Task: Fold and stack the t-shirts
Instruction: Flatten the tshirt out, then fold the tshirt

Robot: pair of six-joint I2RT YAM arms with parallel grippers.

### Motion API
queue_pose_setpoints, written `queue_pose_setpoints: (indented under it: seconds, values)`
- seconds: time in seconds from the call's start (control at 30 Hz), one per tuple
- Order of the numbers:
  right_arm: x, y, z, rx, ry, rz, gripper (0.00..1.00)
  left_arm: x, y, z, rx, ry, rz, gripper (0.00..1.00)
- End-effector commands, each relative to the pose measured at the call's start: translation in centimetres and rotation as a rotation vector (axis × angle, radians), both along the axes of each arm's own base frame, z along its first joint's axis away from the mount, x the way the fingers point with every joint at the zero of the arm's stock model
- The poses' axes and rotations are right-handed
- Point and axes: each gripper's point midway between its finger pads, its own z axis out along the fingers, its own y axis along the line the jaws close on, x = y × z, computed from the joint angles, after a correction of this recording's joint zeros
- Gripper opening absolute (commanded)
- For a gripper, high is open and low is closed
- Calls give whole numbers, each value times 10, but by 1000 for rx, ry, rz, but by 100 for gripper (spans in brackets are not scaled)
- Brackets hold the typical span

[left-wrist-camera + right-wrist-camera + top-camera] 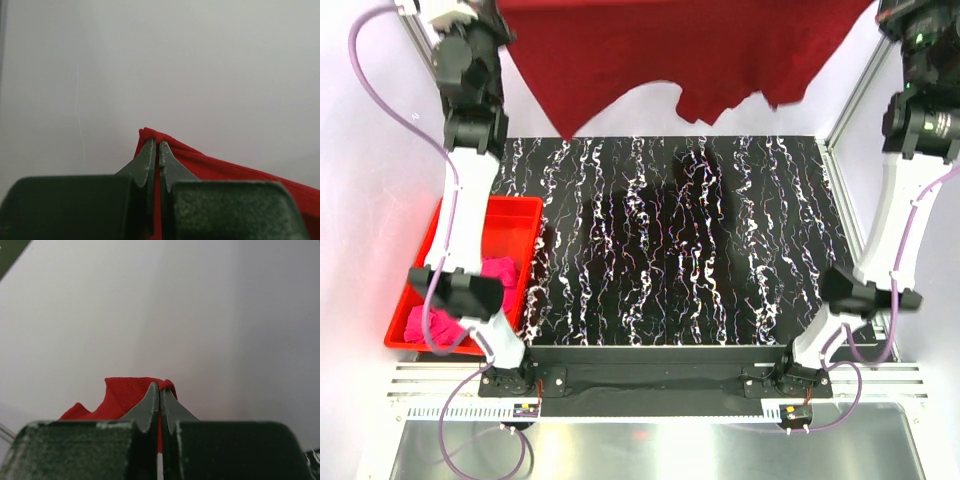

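Observation:
The dark crimson t-shirt (pixel 670 55) hangs spread in the air at the top of the top view, high above the table. My left gripper (pixel 157 145) is shut on one corner of it (pixel 210 165). My right gripper (pixel 160 387) is shut on another corner of it (pixel 125 395). Both grippers' fingertips are out of the top view; only the raised arms show there. The magenta pink t-shirt (pixel 500 275) lies crumpled in the red bin (pixel 520 215) at the left.
The black marbled table mat (pixel 670 240) lies below the hanging shirt. White walls stand on both sides. A metal frame post (pixel 855 95) runs along the right, near the right arm.

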Motion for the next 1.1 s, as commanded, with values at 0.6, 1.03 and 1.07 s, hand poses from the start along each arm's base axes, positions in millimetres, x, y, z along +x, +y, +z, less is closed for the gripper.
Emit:
queue_pose_setpoints:
  seconds: [0.6,1.03,1.07]
  values:
    - [-214,90,-396,96,1134,198,0,-204,-15,-427,-211,1007,-183,0]
    - [-308,114,-505,306,1635,268,0,-271,-45,-527,-352,1446,-293,0]
    - [-307,112,-505,296,1635,253,0,-272,-39,-528,-351,1459,-251,0]
